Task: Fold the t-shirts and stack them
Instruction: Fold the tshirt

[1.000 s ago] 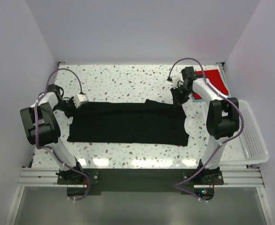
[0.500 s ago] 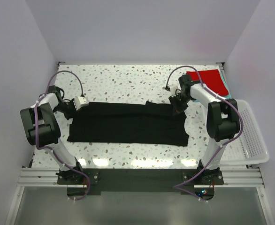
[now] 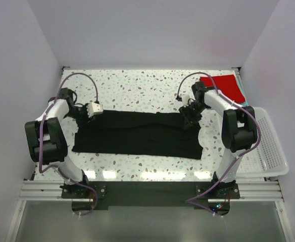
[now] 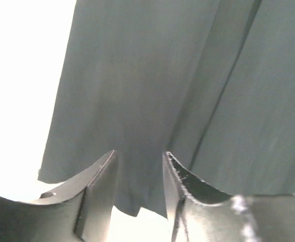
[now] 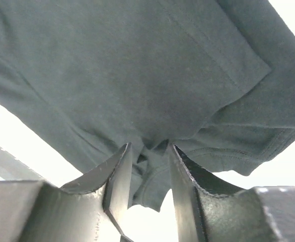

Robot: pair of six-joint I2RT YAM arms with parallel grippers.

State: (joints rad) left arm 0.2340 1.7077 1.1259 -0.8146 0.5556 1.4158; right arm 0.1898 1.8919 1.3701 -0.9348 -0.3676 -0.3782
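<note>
**Near edge.** Two arm bases are sitting bolted to a dark plate on a metal rail [image 3: 152,189], left and right.

**Table** [image 3: 137,85]. A white speckled top is carrying everything listed below.

**Black t-shirt** [image 3: 137,133]. It is lying flat on the middle of the table, between the two arms, folded into a long band. Its long axis is running left to right, parallel to the near edge. One short end is pointing at the left arm and the other at the right arm. Lengthwise creases are showing in the left wrist view. A hemmed sleeve is showing at the right-hand end in the right wrist view.

**Left gripper** [image 4: 139,154]. It is hovering low at the far left corner of the black t-shirt. Its fingers are standing apart, with the cloth's end edge showing in the gap and nothing pinched.

**Right gripper** [image 5: 149,147]. It is reaching down at the far right corner of the same shirt. Its fingers are likewise parted, and a small pucker of cloth is lying loose between them.

**White mesh basket** [image 3: 271,146]. It is sitting at the table's right edge, just beside the right arm.

**Red t-shirt** [image 3: 223,85]. It is lying folded in the far right corner, well apart from the black one.

**Teal t-shirt** [image 3: 244,97]. Only a sliver is showing, under the red one's right edge.
</note>
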